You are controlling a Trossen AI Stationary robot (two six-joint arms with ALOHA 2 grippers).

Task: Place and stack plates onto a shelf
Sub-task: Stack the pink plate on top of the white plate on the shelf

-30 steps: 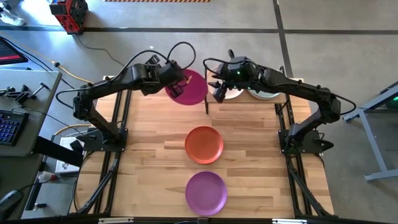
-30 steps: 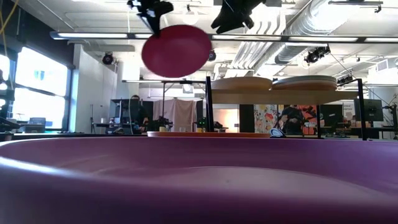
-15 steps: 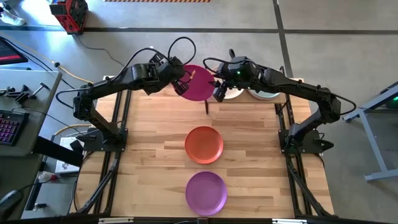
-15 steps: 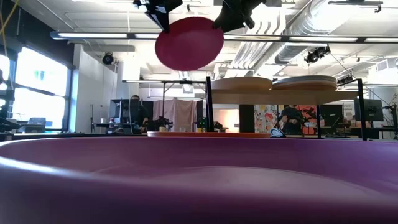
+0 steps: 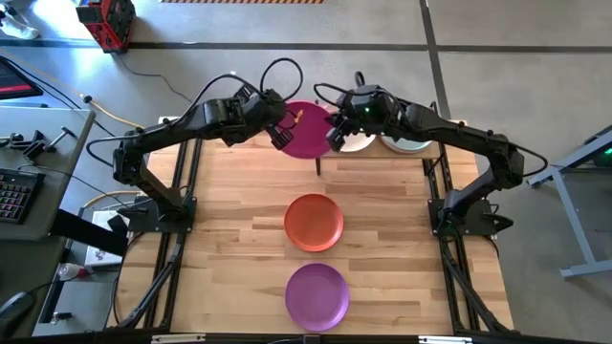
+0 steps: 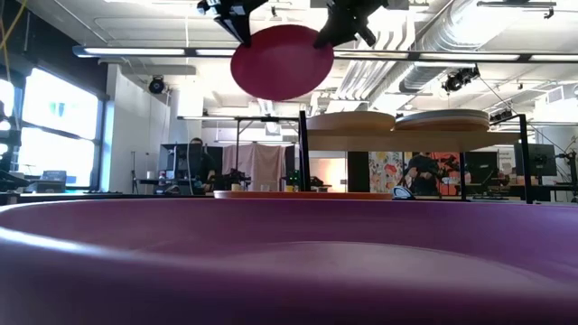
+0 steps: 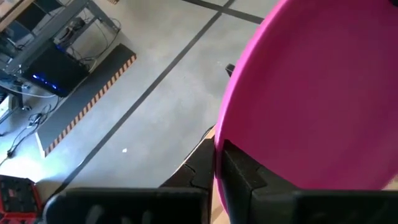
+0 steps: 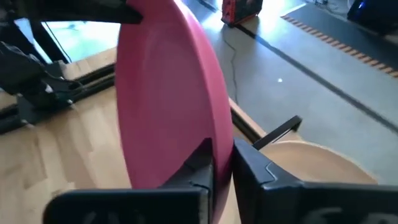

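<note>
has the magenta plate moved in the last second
Yes. In the low view the magenta plate has shifted right, toward the shelf, and slightly upward. Both the left gripper and right gripper grip it.

There are three plates away from the shelf: one magenta plate [image 5: 308, 131], one orange plate [image 5: 314, 222] and one purple plate [image 5: 316, 295]. On the one shelf [image 6: 415, 137] there are two piles of plates [image 6: 440, 119]. Two grippers are there, the left gripper [image 5: 280, 136] and the right gripper [image 5: 337, 135].

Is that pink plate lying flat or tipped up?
Tipped up: the magenta plate hangs on edge in midair, both pincers clamping its rim.
</note>
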